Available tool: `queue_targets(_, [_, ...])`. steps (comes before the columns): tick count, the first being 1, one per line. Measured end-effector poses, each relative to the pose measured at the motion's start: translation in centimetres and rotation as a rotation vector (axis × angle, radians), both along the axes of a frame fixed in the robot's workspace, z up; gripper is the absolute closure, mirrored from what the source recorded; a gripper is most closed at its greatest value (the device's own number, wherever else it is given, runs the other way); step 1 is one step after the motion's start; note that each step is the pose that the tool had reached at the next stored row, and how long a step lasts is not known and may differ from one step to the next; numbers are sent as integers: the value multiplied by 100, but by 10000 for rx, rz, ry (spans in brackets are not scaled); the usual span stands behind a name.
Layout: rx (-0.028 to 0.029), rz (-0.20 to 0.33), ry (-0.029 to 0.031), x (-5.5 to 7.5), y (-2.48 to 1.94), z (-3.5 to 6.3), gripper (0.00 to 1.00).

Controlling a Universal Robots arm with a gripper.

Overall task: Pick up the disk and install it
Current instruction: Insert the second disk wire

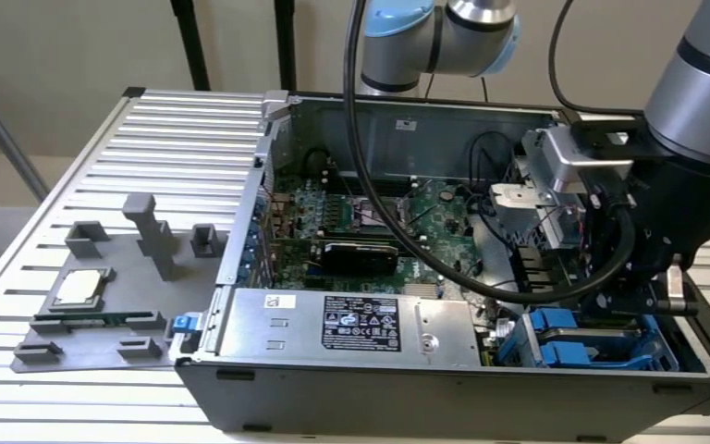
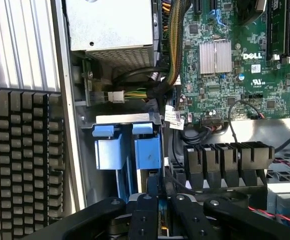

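Claw at lower centre of wrist view, clenched on the disk — its blue frame edge shows btwn the fingers. In exterior view it sits lower right, over the PC case's blue drive bay.

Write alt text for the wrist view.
The gripper hangs over the blue drive bay in an open computer case, its black fingers on either side of something blue. A green motherboard lies beyond.
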State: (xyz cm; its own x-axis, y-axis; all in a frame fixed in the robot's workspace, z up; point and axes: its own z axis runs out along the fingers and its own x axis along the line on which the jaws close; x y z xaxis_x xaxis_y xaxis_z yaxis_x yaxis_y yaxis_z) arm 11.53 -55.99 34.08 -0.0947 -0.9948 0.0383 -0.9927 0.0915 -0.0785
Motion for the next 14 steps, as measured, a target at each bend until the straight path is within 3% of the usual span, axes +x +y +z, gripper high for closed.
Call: queue_targets(14, [-5, 0, 0, 16, 0, -57, 100])
